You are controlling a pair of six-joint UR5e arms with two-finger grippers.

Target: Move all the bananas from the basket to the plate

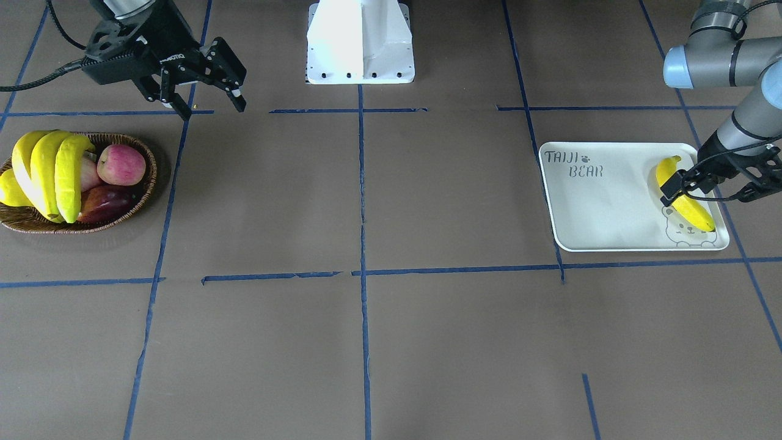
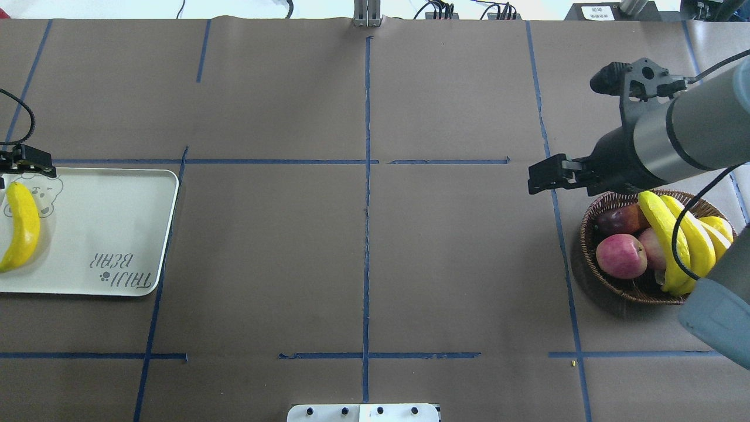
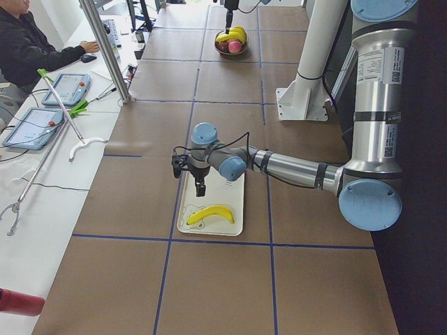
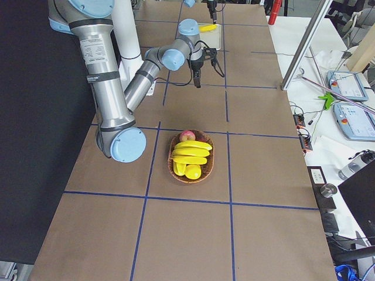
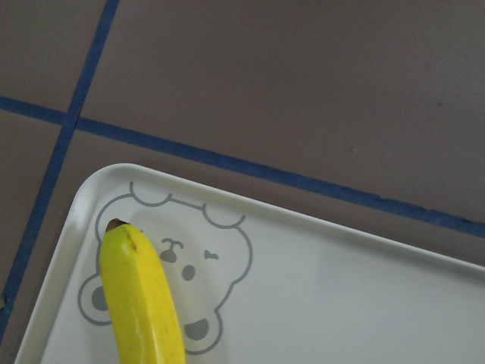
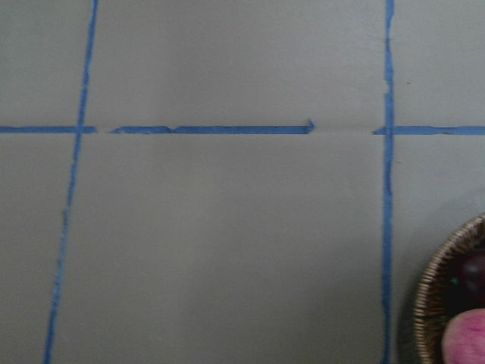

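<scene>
1. The right end effector (image 1: 211, 107) hangs raised over the counter (image 1: 366, 342), just inward of the right end; its fingers are spread wide and hold nothing.
2. From it the basket (image 1: 137, 198) lies lower and toward the counter's right end; three bananas (image 1: 55, 174) are stacked there side by side beside two apples (image 1: 121, 164); a further yellow fruit (image 1: 7, 190) at the outer rim is too hidden to name.
3. Their long axes run from the robot's edge toward the operators' edge; the fingers look spread along the counter's length, so they would likely straddle a banana crosswise; this arm is by far the nearer.
4. Far off at the left end sits the plate (image 1: 599, 208); a lone banana (image 1: 693, 211) lies at its bear corner.
5. The left end effector (image 1: 712, 189) hovers above that fruit, spread, not touching.
</scene>
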